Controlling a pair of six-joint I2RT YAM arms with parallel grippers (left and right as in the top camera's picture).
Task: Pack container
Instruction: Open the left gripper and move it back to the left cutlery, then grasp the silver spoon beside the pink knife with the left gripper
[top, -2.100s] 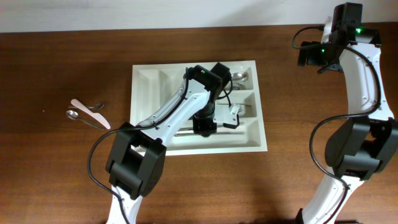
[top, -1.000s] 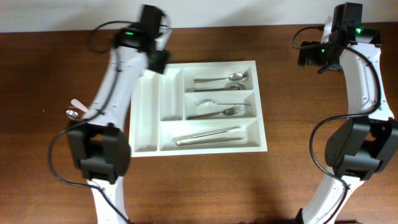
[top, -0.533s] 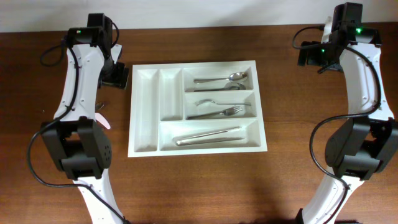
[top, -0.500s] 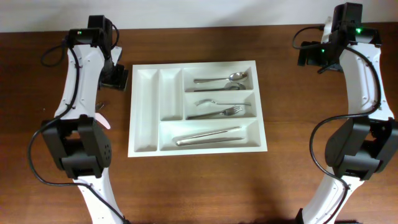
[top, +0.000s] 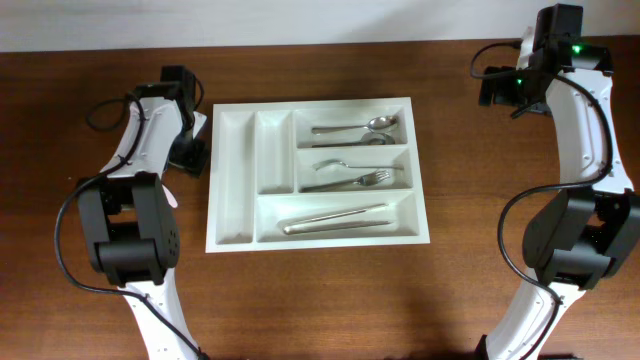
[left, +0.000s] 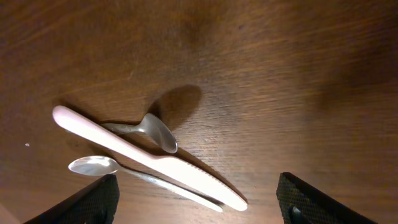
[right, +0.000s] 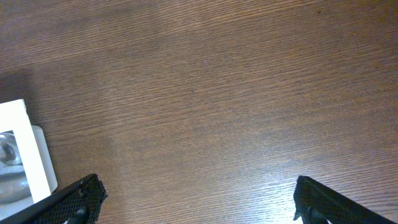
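The white container (top: 232, 190) lies mid-table. It holds spoons (top: 352, 128) in its top long compartment, a fork (top: 350, 179) in the middle one and a knife (top: 335, 217) in the bottom one. The two upright compartments are bare. My left gripper (top: 188, 148) hovers just left of the tray. In the left wrist view it (left: 199, 208) is open and empty above a pale pink plastic knife (left: 143, 157) that lies between two metal spoons (left: 158, 132) (left: 93, 165). My right gripper (top: 497, 92) is open and empty over bare wood at the far right, as the right wrist view (right: 202, 205) shows.
The tray's corner (right: 17, 146) shows at the left of the right wrist view. The brown wooden table (top: 330, 300) runs to a pale wall edge at the back. In the overhead view my left arm hides most of the loose utensils.
My left arm has lifted out of the tray, swung to its left side and now hangs over the loose utensils. The right arm has not moved.
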